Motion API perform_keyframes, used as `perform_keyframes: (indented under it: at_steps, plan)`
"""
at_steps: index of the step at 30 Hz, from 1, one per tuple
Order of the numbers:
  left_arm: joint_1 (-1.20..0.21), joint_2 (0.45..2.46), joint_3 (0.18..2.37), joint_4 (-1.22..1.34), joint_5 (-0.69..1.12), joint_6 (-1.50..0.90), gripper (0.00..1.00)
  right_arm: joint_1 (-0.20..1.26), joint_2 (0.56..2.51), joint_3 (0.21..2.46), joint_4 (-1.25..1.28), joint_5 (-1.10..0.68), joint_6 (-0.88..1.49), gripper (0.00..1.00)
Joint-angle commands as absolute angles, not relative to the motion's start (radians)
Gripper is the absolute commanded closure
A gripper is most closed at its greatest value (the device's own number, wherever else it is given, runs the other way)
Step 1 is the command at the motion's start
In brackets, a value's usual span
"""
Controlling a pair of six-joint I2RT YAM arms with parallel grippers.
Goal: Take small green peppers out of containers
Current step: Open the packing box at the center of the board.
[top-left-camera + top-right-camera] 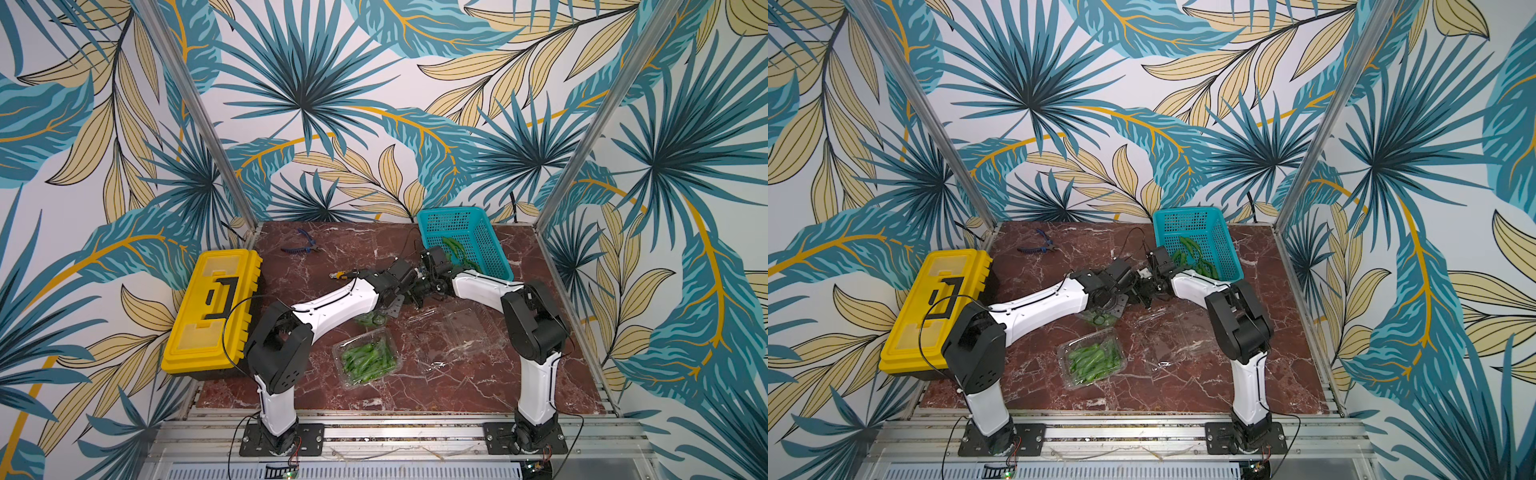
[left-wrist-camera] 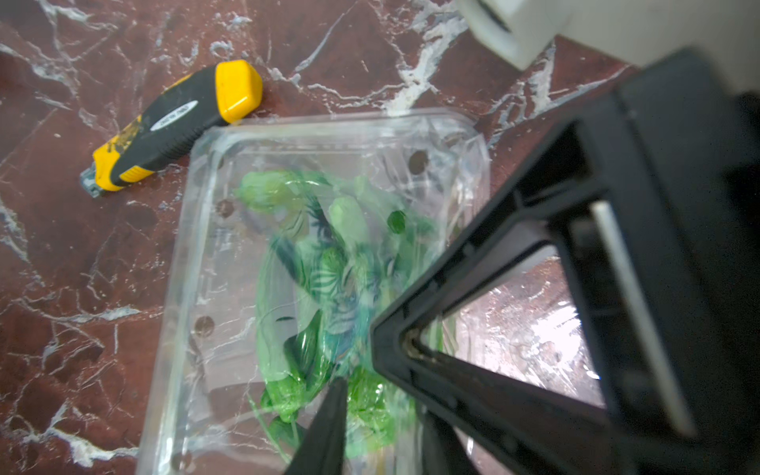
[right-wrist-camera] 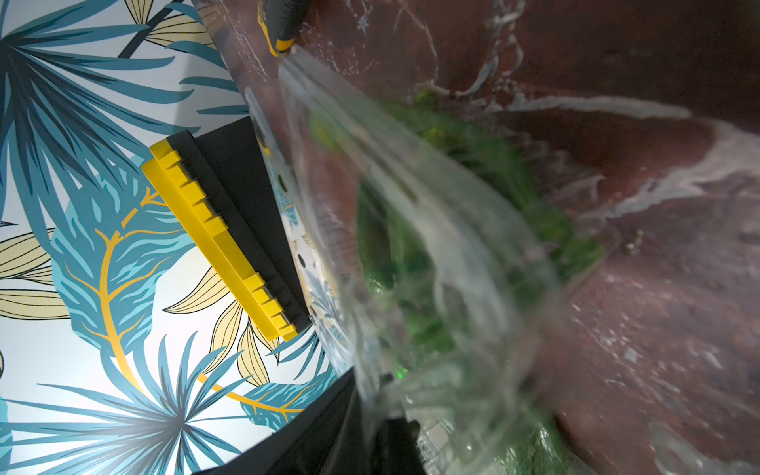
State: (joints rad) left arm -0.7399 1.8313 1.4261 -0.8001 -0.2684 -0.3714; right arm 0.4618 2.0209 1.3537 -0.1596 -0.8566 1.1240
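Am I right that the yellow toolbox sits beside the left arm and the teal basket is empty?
Not quite: the teal basket holds a few green peppers, as both top views show. The yellow toolbox is beside the left arm.

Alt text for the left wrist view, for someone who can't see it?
A clear plastic clamshell container holding small green peppers sits on a red marble table. Black fingertips of the left gripper sit over one end, a yellow-and-black utility knife lies beside it, and a black triangular frame blocks one side.
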Motion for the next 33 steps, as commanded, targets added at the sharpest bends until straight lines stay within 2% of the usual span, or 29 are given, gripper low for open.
perform_keyframes:
  at_steps: [1,3,9,10,13,18,21,23,33]
  plan:
    - [-0.716,1.852,1.457,-0.834,-0.341,-0.389,0.78,0.448,1.961,1.343,-0.265,-0.951,1.081,1.0]
    - [-0.716,1.852,1.457,-0.836,-0.342,-0.394,0.83,0.444,1.961,1.343,-0.269,-0.957,1.075,1.0]
    - [-0.715,1.854,1.456,-0.838,-0.329,-0.397,0.84,0.439,1.962,1.349,-0.281,-0.961,1.054,0.99]
    - [-0.716,1.855,1.456,-0.838,-0.328,-0.396,0.86,0.437,1.965,1.353,-0.291,-0.955,1.047,0.98]
    - [-0.715,1.855,1.457,-0.838,-0.324,-0.397,1.0,0.436,1.979,1.363,-0.308,-0.929,1.033,0.95]
    - [-0.715,1.862,1.463,-0.837,-0.292,-0.404,1.0,0.437,1.995,1.387,-0.322,-0.88,1.012,0.86]
    - [-0.715,1.862,1.462,-0.837,-0.293,-0.407,1.0,0.436,1.977,1.396,-0.329,-0.86,0.989,0.72]
    - [-0.716,1.861,1.46,-0.836,-0.292,-0.409,1.0,0.437,1.956,1.405,-0.366,-0.837,0.95,0.66]
    - [-0.715,1.873,1.485,-0.836,-0.262,-0.407,1.0,0.417,1.887,1.391,-0.484,-0.699,0.865,0.66]
